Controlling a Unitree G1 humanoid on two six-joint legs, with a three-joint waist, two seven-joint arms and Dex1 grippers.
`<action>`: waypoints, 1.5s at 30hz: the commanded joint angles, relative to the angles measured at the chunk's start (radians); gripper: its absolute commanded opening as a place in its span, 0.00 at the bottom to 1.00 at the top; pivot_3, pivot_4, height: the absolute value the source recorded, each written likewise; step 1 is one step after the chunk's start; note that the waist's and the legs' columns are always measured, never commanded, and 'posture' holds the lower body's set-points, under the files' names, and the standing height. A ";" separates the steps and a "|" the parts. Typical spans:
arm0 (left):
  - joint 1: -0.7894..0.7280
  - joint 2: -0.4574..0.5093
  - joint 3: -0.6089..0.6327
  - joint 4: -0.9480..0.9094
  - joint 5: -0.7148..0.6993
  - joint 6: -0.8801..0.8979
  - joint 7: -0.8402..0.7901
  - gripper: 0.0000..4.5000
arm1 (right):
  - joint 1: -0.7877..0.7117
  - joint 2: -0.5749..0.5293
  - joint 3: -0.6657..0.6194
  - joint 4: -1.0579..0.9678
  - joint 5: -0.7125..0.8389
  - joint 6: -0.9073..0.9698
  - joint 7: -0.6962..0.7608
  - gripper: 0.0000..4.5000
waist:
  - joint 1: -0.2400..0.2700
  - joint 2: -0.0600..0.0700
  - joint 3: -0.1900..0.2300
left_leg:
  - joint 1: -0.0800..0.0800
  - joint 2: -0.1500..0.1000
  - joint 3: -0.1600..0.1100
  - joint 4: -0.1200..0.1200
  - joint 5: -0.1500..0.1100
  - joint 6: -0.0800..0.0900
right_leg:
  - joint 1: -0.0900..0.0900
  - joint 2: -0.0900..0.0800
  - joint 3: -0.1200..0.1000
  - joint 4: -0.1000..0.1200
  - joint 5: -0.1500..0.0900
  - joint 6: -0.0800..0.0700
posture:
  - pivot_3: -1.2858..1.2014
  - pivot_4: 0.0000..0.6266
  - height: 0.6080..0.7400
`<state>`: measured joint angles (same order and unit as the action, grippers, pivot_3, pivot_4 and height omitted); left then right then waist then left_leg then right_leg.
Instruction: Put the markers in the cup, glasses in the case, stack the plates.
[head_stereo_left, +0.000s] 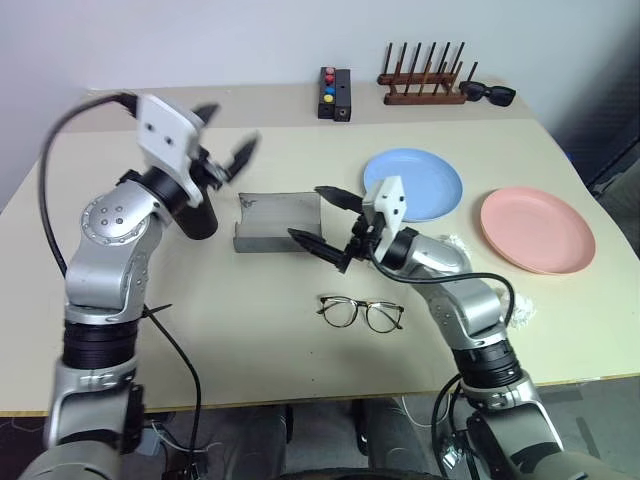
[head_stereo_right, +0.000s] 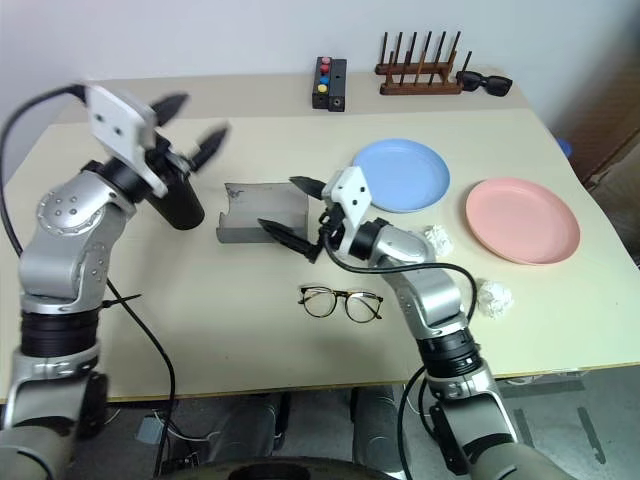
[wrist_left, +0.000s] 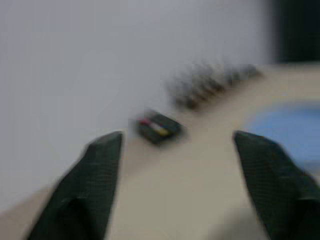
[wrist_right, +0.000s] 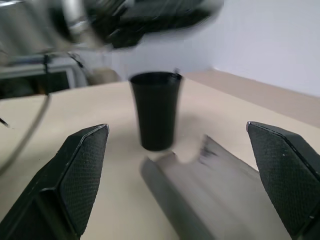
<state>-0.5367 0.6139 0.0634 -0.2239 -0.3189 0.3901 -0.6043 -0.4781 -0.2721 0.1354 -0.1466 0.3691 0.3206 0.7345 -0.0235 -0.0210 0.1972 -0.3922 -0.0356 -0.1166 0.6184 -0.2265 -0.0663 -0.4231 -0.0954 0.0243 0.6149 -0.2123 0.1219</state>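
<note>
The tall matte-black tapered cup stood on the beige tabletop, just behind my left arm's wrist, and in the right wrist view a thin tip poked above its rim. My left pincer hung above and slightly past the cup, released, fingers spread wide and holding nothing. Just beside the cup lay the grey fabric-textured hinged case, open. My right pincer sat over the case's near right corner, jaws also splayed and empty; I could not tell whether a fingertip touched the case. The thin dark wire-framed glasses lay flat on the tabletop nearer me, below the right pincer and apart from it. The light blue round plate sat beyond the right forearm, and the salmon pink round plate lay beside it, not stacked. I could read no writing or labels anywhere.
</note>
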 joint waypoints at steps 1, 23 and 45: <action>0.015 0.106 -0.075 0.013 0.011 0.008 -0.181 0.99 | 0.015 -0.046 -0.027 -0.055 0.027 0.008 0.039 1.00 | -0.003 0.000 0.000 | 0.000 0.000 0.000 0.000 0.000 0.000 | 0.000 0.001 0.000 0.000 0.000 0.000 | 0.52 0.24 0.99; -0.159 0.123 -0.315 0.593 0.248 -0.284 -0.624 0.80 | 0.107 -0.136 -0.016 -0.132 0.026 0.049 0.073 1.00 | 0.004 0.000 0.000 | -0.001 0.000 0.000 -0.001 0.000 0.001 | 0.000 0.000 0.000 0.000 0.000 0.000 | 0.52 0.24 0.99; 0.039 0.165 -0.284 0.264 0.159 -0.251 -0.739 0.01 | 0.116 -0.211 -0.042 -0.146 0.063 0.087 0.129 1.00 | 0.005 0.000 0.000 | 0.000 0.001 0.000 -0.001 0.000 0.001 | 0.000 0.000 0.000 0.000 -0.001 -0.001 | 0.52 0.24 0.99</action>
<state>-0.4957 0.7675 -0.2400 0.0853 -0.1422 0.1348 -1.3398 -0.3653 -0.4758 0.1082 -0.2406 0.4033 0.4041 0.8482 -0.0187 -0.0210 0.1974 -0.3927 -0.0350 -0.1166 0.6180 -0.2266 -0.0657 -0.4234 -0.0953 0.0245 0.6150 -0.2132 0.1206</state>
